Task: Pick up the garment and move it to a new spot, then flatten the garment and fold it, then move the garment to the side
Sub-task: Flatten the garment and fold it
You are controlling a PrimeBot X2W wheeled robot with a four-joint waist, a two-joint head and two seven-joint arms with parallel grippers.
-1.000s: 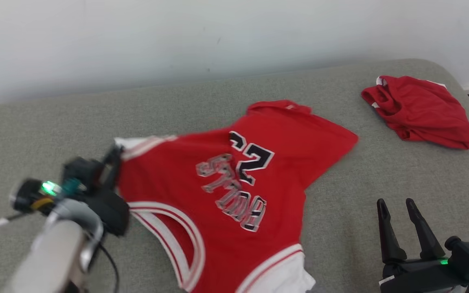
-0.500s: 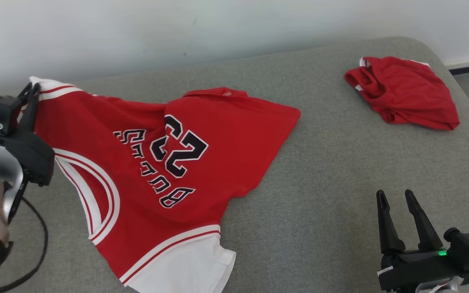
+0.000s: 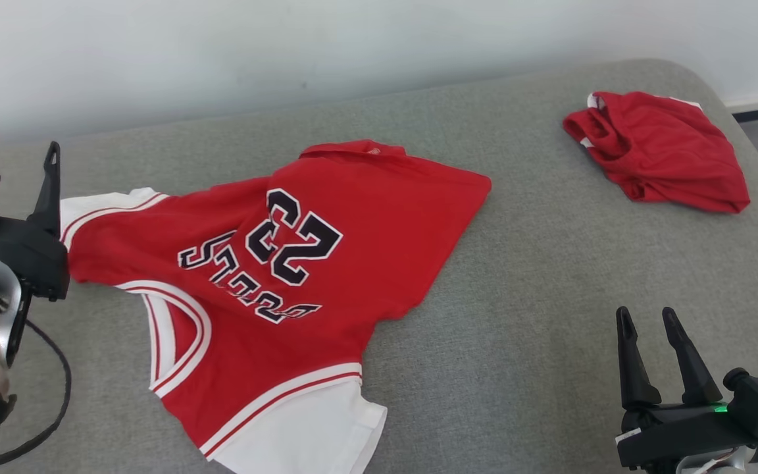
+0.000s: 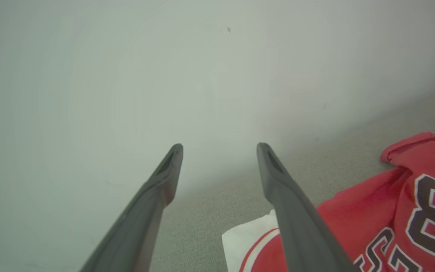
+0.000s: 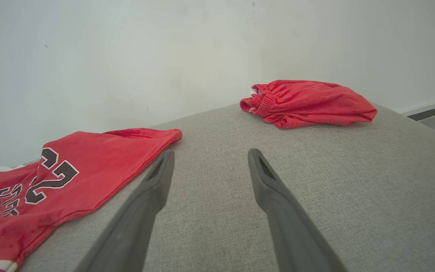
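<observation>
The garment (image 3: 326,263) is a red basketball jersey with white trim and the number 23, lying spread but wrinkled on the grey cushion (image 3: 550,316). It also appears in the left wrist view (image 4: 391,211) and the right wrist view (image 5: 70,170). My left gripper (image 3: 17,151) hangs open at the far left, just above and beside the jersey's white shoulder corner, with nothing between its fingers (image 4: 289,204). My right gripper (image 3: 649,319) stands open at the lower right, well clear of the jersey.
A second red garment, bunched shorts (image 3: 662,151), lies at the cushion's far right corner, also in the right wrist view (image 5: 308,102). A pale wall (image 3: 287,46) runs behind the cushion. Bare grey fabric stretches between the jersey and my right gripper.
My left gripper has opened and let go of the jersey's shoulder corner, which dropped onto the cushion. Before that it had dragged the jersey leftward. The right gripper stayed still.
</observation>
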